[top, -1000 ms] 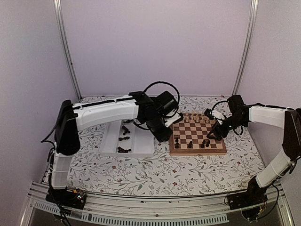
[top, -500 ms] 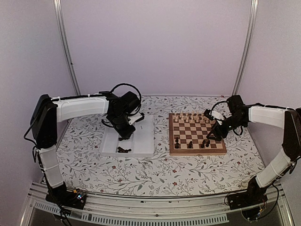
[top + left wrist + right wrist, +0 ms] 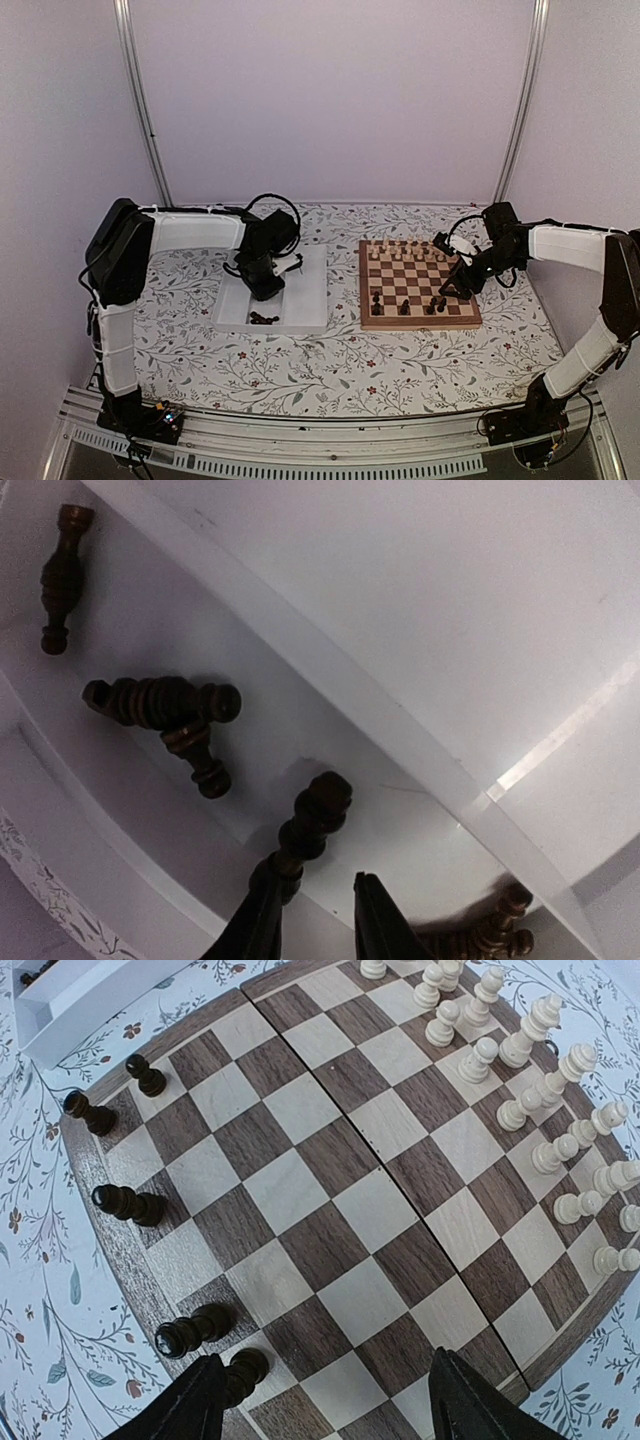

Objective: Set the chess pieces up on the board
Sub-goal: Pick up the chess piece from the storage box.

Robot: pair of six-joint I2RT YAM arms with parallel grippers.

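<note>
Wooden board (image 3: pixel 330 1210) with pale pieces (image 3: pixel 480 1060) ranked along its far edge and a few dark chess pieces (image 3: pixel 130 1203) standing along its near edge. The right gripper (image 3: pixel 325 1390) hovers low over that near edge, jaws wide apart, probably to straddle a piece there. Left of the board, the left gripper (image 3: pixel 320 895) dips into a white tray (image 3: pixel 400 600) to fetch one lying piece (image 3: pixel 312 815); fingers part open, grip impossible to tell

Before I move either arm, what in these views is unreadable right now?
- Left wrist: whether the left gripper grips the dark piece; its finger covers the base.
- Left wrist: another piece, cut by the frame edge and tray divider.
- Top external: piece types on the board, too small.
</note>
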